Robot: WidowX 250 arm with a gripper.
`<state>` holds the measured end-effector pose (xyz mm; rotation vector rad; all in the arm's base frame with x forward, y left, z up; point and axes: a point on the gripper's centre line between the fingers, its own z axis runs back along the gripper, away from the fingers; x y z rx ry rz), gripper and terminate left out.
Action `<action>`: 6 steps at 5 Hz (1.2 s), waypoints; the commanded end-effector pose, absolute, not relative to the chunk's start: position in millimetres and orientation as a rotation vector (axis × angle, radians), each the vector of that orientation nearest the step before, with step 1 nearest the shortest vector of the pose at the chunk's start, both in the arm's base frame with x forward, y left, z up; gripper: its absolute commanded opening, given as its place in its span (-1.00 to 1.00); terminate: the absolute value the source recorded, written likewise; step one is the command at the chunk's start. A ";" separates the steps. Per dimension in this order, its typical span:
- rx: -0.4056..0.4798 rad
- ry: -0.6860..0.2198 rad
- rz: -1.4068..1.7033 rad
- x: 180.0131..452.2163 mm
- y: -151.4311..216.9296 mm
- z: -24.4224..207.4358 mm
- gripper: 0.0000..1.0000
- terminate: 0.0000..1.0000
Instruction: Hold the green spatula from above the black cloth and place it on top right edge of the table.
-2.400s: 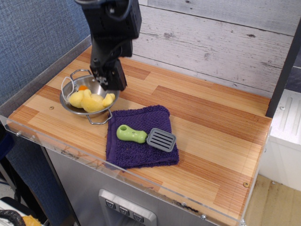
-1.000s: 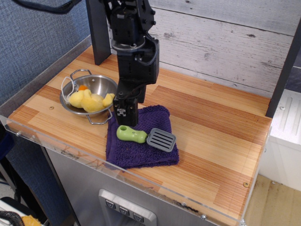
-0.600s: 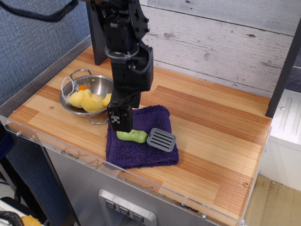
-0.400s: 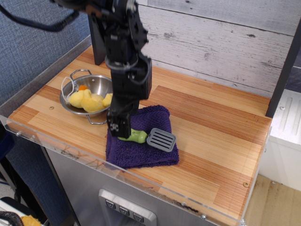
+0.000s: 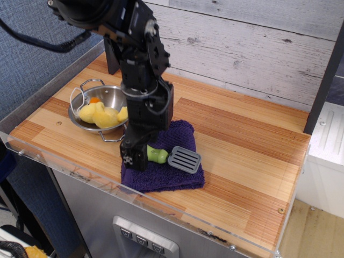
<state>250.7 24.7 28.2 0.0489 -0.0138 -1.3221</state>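
The green spatula (image 5: 161, 156) lies on the black cloth (image 5: 166, 176) near the front of the table (image 5: 247, 150), grey slotted blade (image 5: 184, 159) pointing right. My gripper (image 5: 134, 157) has come down from above onto the left end of the light-green handle and hides that end. Only the handle's right part and the blade show. The fingers read as one dark block, so I cannot tell whether they stand open or have closed on the handle. The spatula still rests flat on the cloth.
A steel bowl (image 5: 114, 91) with yellow toy pieces (image 5: 104, 115) stands just left of the cloth, close to my arm. A clear plastic rim (image 5: 177, 212) runs along the table's front edge. A grey plank wall (image 5: 252, 48) backs the table.
My gripper moved almost straight down onto the handle's left end. The spatula, cloth and bowl have not moved.
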 end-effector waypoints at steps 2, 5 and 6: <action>0.088 -0.030 -1.359 245.0 20.9 31.1 -1.00 -1.00; 0.060 -0.046 -1.287 247.5 31.7 82.1 -1.00 -1.00; 0.077 -0.061 -1.266 252.9 35.1 101.1 -1.00 -1.00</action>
